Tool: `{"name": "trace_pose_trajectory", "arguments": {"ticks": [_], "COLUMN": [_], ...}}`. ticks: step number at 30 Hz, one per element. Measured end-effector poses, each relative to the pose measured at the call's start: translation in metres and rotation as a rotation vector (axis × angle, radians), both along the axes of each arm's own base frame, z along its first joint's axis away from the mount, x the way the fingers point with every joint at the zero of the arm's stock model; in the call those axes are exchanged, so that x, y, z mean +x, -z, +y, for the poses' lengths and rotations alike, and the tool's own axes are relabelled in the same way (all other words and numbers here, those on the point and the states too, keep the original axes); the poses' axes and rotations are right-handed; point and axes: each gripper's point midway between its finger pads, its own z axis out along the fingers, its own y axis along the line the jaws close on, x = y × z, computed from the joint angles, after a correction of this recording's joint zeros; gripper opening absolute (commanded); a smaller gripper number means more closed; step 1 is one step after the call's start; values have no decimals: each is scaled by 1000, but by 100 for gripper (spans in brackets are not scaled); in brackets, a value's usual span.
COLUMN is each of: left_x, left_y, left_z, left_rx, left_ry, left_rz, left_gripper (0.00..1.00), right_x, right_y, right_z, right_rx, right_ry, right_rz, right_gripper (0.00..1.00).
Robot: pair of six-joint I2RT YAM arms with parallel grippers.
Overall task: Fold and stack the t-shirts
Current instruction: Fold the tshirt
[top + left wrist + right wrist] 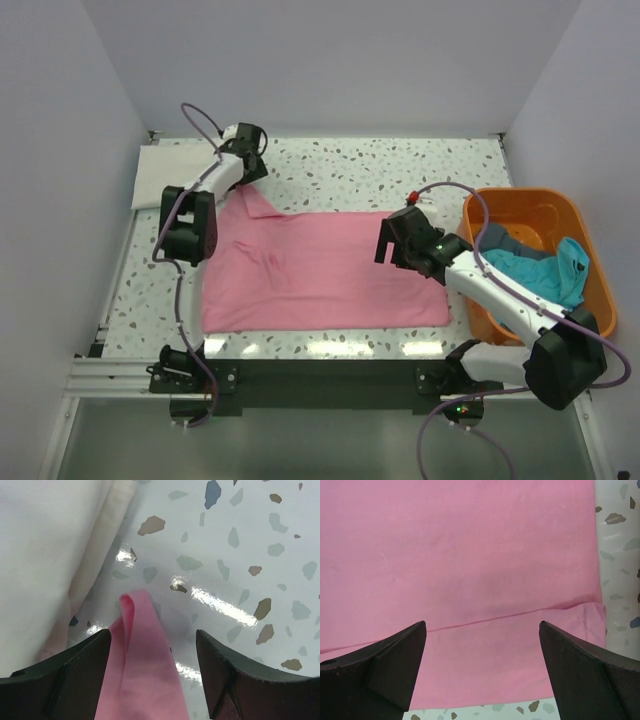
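Lying flat, pink t-shirt (330,270), long axis left-right, sleeve (256,204) pointing far-left

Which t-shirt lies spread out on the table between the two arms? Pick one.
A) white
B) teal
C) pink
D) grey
C: the pink t-shirt lies spread on the speckled table between both arms, while the teal shirt sits in the orange basket.

Speckled terrazzo table (400,180): pink t-shirt (330,270) spread flat mid-table. Folded white t-shirt (160,175) lies beyond its far-left corner. Orange basket (525,192) stands just right of it.
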Motion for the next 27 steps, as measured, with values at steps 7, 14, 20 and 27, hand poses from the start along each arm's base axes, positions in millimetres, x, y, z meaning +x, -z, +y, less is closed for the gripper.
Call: {"name": "trace_pose_trajectory", "arguments": {"ticks": [7, 14, 20, 27], "left_x": [8, 11, 9, -11], "left_y": [17, 14, 11, -9], "left_z": [3, 3, 2, 1], "left_rx": [38, 44, 37, 13], "left_ry": [18, 29, 37, 54], "left_rz": [20, 11, 13, 14], "left_gripper": [36, 0, 0, 0], "right_x": [0, 1, 39, 113], "right_y": [3, 7, 5, -15], "right_z": [-9, -16, -27, -32], "right_rx": [-26, -46, -152, -215], "right_ry": [22, 44, 135, 254], "right_rz": [11, 23, 40, -5], "right_gripper": [99, 99, 99, 99]}}
